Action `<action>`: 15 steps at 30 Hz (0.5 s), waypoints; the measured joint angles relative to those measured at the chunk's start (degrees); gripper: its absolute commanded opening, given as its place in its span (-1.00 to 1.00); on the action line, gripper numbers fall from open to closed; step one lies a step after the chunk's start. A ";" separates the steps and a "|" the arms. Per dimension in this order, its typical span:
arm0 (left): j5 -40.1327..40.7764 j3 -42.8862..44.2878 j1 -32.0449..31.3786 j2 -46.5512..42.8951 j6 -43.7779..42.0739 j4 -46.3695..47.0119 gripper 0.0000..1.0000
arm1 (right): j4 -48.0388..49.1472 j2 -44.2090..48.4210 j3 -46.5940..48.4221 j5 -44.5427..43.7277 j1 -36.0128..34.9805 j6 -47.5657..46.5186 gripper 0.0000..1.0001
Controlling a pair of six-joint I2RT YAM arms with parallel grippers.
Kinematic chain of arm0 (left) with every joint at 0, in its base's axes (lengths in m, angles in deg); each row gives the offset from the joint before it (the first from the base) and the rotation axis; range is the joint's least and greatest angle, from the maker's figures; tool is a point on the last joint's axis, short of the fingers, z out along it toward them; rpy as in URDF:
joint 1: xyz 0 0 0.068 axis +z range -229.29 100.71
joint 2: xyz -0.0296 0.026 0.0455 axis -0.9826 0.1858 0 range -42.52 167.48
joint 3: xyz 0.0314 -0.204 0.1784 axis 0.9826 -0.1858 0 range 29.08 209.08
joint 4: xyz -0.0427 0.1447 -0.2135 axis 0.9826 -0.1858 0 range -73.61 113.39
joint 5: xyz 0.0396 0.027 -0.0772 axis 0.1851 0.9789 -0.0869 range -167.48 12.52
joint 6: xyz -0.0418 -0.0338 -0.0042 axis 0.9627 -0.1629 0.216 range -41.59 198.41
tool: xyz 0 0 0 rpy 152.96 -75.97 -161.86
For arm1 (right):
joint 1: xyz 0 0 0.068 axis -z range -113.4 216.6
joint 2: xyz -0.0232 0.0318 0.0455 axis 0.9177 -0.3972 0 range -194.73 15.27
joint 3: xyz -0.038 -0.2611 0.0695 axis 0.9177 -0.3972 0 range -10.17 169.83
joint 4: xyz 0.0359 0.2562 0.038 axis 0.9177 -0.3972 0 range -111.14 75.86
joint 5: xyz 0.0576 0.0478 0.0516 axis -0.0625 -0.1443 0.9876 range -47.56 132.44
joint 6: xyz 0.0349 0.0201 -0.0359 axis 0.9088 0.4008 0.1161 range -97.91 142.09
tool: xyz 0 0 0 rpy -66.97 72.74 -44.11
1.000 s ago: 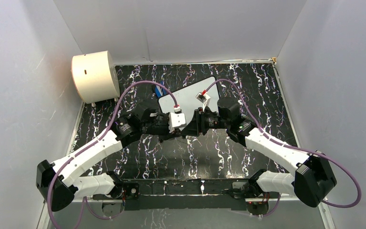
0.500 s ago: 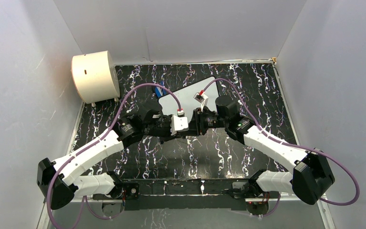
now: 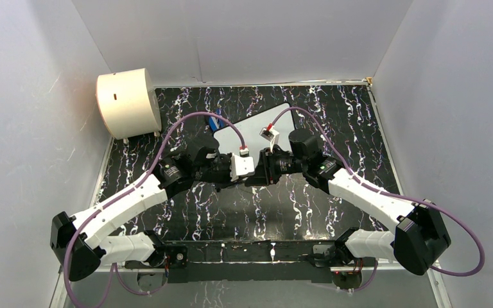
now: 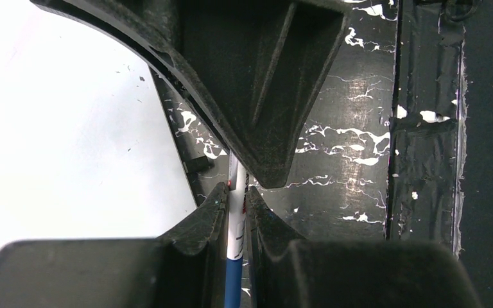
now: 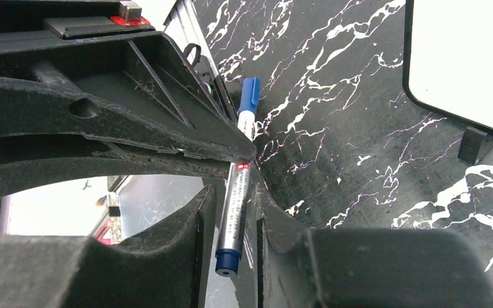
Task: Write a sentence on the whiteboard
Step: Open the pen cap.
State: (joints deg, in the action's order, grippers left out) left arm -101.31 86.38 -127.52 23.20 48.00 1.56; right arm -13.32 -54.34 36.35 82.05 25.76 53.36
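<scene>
The whiteboard (image 3: 257, 123) lies flat at the back middle of the table. Its plain white face also shows in the left wrist view (image 4: 70, 122) and the right wrist view (image 5: 468, 58). The sentence is out of view. A marker pen (image 4: 234, 218) with a white barrel and blue ends is held above the dark table. My left gripper (image 4: 235, 192) is shut on it near its blue cap (image 5: 249, 96). My right gripper (image 5: 234, 196) faces the left one and is closing on the pen's barrel (image 5: 234, 215) near the tail. Seen from above, the two grippers (image 3: 251, 173) (image 3: 261, 172) meet tip to tip and hide the pen.
A cream cylindrical drum (image 3: 128, 102) stands at the back left corner. A small blue item (image 3: 215, 122) lies by the board's left edge. Grey walls close in three sides of the black marbled table (image 3: 359, 128). Purple cables arch over both wrists.
My right arm has barely moved, and its jaws have narrowed round the pen. The left gripper has kept its hold.
</scene>
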 measured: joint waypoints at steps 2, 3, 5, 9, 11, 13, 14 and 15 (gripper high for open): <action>-0.17 0.00 -0.07 0.28 -0.04 0.00 -1.00 | -0.02 0.00 0.00 0.02 -0.02 0.02 -0.33; -0.22 0.00 -0.11 0.44 -0.04 0.00 -1.00 | 0.00 0.00 0.00 0.02 -0.02 0.02 -0.33; -0.42 0.00 -0.28 0.57 -0.04 0.00 -1.00 | 0.02 -0.07 0.00 -0.02 -0.02 0.02 -0.33; -0.66 0.00 -0.46 0.57 -0.04 -0.02 -1.00 | -0.09 -0.22 0.11 -0.09 -0.02 0.07 -0.34; -0.66 0.00 -0.55 0.57 -0.04 -0.04 -1.00 | -0.22 -0.22 0.20 -0.20 -0.02 0.07 -0.41; -0.72 0.00 -0.68 0.57 -0.04 -0.04 -1.00 | -0.33 -0.22 0.22 -0.28 0.00 0.07 -0.52; -0.79 0.00 -0.74 0.57 -0.04 -0.07 -1.00 | -0.37 -0.22 0.22 -0.35 0.00 0.09 -0.58; -0.81 0.00 -0.76 0.57 -0.04 -0.04 -1.00 | -0.39 -0.22 0.22 -0.39 0.00 0.13 -0.64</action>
State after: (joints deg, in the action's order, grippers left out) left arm -102.12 86.38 -128.28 23.77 47.96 1.52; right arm -13.72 -54.56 36.57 81.66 25.76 53.49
